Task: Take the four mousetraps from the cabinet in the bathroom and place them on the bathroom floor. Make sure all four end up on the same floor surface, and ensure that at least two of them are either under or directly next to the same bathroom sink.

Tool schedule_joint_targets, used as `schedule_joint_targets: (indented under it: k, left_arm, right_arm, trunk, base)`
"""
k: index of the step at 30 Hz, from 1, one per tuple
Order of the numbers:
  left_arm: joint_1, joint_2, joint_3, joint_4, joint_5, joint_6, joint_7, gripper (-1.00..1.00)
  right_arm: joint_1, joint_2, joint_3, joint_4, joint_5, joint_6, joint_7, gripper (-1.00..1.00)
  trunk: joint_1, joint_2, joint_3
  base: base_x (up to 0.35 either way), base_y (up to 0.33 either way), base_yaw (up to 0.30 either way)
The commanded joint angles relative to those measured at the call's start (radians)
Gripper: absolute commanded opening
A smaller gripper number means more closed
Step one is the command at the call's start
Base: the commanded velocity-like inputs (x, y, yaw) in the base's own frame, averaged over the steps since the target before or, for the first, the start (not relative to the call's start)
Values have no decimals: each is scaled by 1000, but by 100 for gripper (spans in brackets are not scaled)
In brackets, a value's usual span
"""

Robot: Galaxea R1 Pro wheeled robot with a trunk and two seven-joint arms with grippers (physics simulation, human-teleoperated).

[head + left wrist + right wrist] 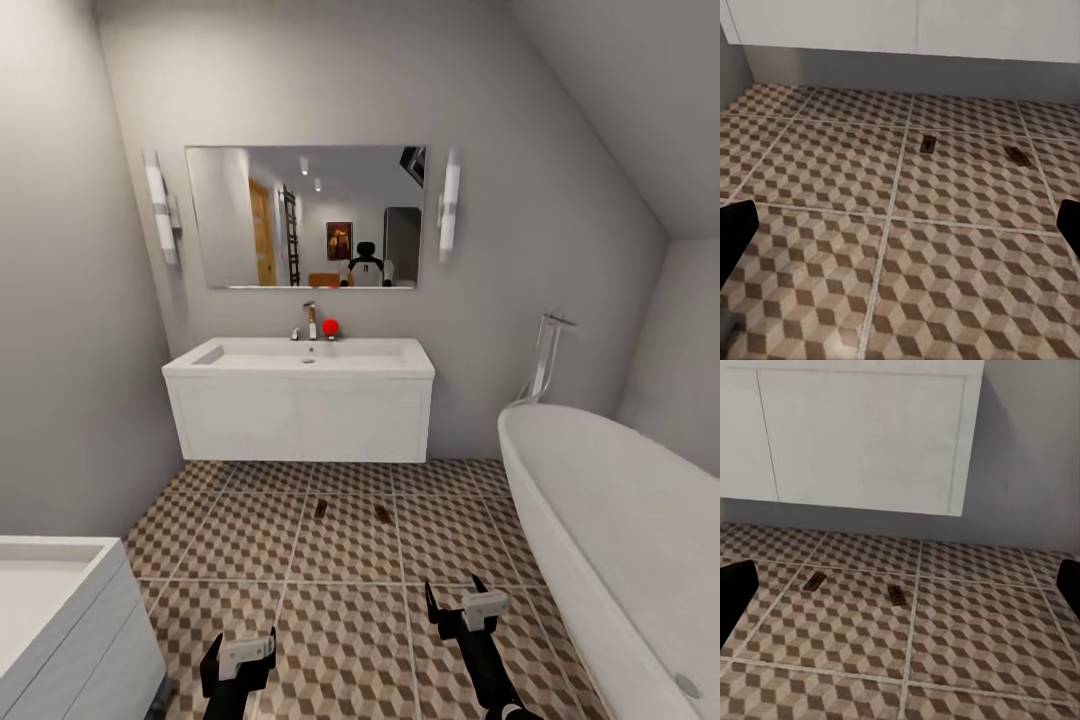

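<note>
Facing the bathroom sink [300, 355] on its white wall-hung vanity unit [300, 415], both arms are held low and forward over the bathroom floor [340, 640], as seen from the head view. The left gripper [238, 668] is raised just above the cube-patterned tiles near the lower edge of that view, its jaws spread apart and nothing held between them. The right gripper [452, 603] is reached a little further forward and is tilted toward the left, its dark forearm angled up from the lower right; its jaws are likewise released and empty. Two mousetraps are seen lying flat on the tiles in front of the vanity unit, side by side but apart: the left mousetrap [320, 509] and the right mousetrap [384, 514], both well ahead of the grippers. In the left wrist view the same pair [928, 144] [1017, 156] is shown on the floor beyond the widely parted dark fingertips [735, 240]. A white bathtub [620, 540] is placed along the right, a mirror [305, 217] is hung above the sink, and a small red object [330, 327] is set beside the chrome faucet [310, 320].
</note>
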Motion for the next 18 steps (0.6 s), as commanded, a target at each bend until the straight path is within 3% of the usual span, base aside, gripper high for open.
schedule_joint_targets:
  k: [1, 18]
  left_arm:
    - [-2, 0, -9, 4, 10, -5, 1, 100]
    - [-2, 0, -9, 6, 10, -5, 1, 100]
  right_arm:
    - [-1, 0, 9, 1, -9, -3, -3, 100]
    - [0, 1, 9, 1, -9, -3, -3, 100]
  trunk:
    - [-4, 7, 2]
    - [-69, 126, 55]
  base:
    - [0, 0, 0]
    - [0, 0, 0]
